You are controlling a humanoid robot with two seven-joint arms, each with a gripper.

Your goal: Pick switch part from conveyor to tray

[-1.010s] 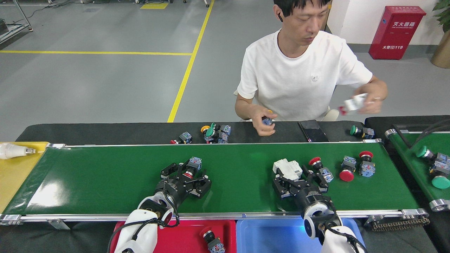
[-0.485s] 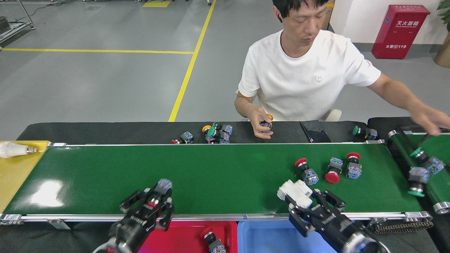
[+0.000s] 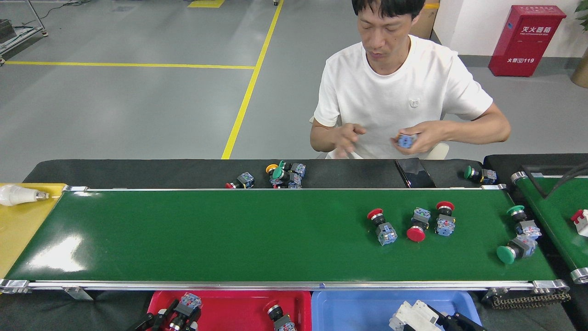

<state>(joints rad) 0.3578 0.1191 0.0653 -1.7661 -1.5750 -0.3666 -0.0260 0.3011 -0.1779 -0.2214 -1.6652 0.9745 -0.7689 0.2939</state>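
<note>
My left claw (image 3: pixel 177 317) gripped a switch part (image 3: pixel 188 303) over the red tray (image 3: pixel 229 305); my right claw (image 3: pixel 441 322) gripped a white part (image 3: pixel 413 316) over the blue tray (image 3: pixel 358 308). The red cabinet (image 3: pixel 526 39) read "119".

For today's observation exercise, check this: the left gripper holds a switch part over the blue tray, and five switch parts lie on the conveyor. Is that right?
Not quite. The head view shows the left gripper holding its switch part over the red tray, not the blue one. Five switch parts do lie on the conveyor.
</note>
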